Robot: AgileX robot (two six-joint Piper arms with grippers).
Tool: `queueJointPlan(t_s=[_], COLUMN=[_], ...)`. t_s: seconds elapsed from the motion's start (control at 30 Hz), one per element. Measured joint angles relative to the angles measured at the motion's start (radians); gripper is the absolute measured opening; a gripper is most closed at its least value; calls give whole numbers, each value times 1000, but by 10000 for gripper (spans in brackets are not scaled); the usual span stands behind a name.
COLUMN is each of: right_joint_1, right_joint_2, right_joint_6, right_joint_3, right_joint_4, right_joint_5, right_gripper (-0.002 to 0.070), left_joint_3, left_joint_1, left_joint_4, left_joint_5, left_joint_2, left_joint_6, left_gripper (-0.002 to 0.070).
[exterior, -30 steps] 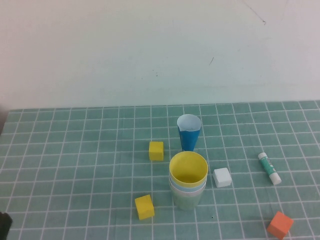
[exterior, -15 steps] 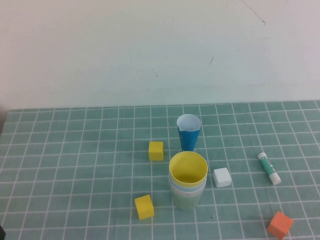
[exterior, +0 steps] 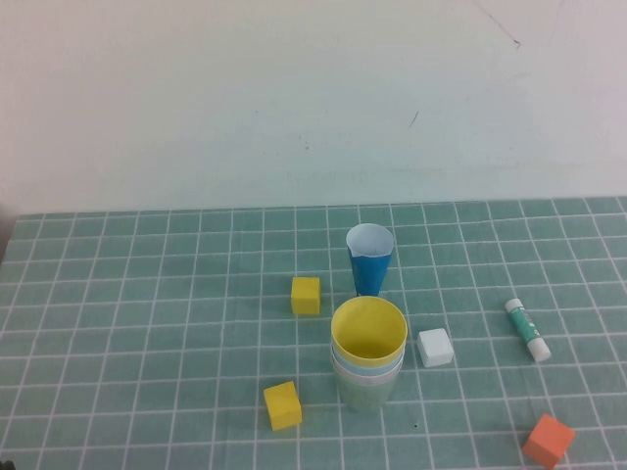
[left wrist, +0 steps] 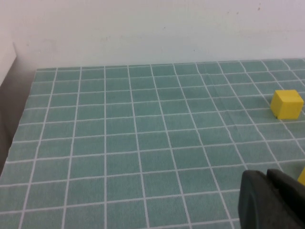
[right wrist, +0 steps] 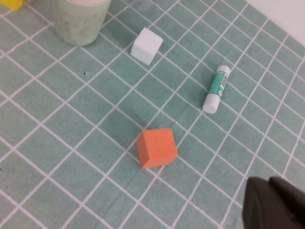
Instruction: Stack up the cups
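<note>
Left gripper [left wrist: 271, 202], right gripper [right wrist: 276, 202]: pulled back, seemingly clenched empty; nested tapered plastic tumblers [exterior: 368, 354] stacked, blue one left.

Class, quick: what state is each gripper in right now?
Left gripper: low beside the teal grid mat, holding nothing; shut.
Right gripper: near the orange foam cube, holding nothing; shut.
</note>
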State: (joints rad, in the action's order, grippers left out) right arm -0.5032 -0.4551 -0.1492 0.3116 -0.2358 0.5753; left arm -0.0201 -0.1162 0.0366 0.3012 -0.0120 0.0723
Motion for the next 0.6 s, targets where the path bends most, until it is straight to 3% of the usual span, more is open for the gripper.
queueJointPlan(t_s=[0.6], right_joint_1=[0], right_joint_2=[0], right_joint_6=[0], right_joint_3=[0], right_joint_4=[0], right_joint_5=[0], right_gripper=[-1], left_joint_3=[2], left_joint_1=[0], left_joint_4=[2], left_joint_5=[4], left_joint_2=[0], left_joint_6=[-11], left_gripper=[-1])
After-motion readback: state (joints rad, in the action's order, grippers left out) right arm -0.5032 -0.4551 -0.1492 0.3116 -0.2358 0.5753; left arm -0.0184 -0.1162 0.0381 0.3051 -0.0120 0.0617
